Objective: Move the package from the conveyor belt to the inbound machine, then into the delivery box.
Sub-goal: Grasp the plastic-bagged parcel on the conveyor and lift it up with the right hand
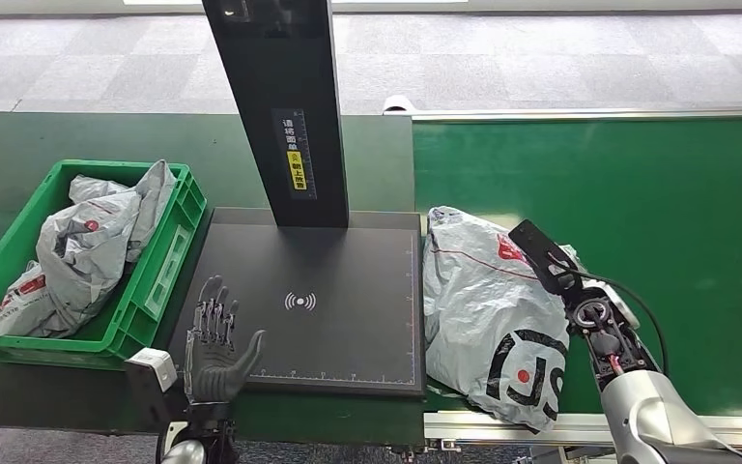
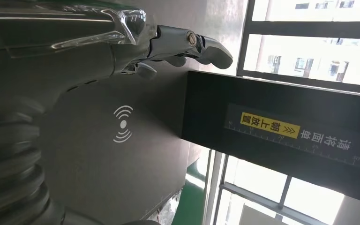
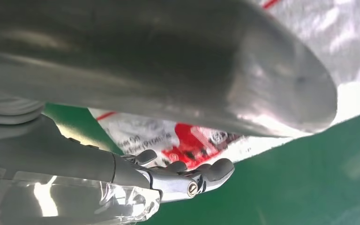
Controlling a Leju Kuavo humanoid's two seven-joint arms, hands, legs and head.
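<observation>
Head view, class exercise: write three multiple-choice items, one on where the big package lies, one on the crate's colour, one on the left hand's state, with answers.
1. Where does the big package lie?
A. in the crate
B. on the belt's edge beside the scanner plate
C. on the floor

2. What colour is the crate?
A. green
B. blue
C. red

3. How is the left hand?
A. holding a bag
B. curled into a fist
C. open, holding nothing

Answers: B, it rests on the belt against the plate; A, its walls are green; C, fingers spread above the plate.
</observation>
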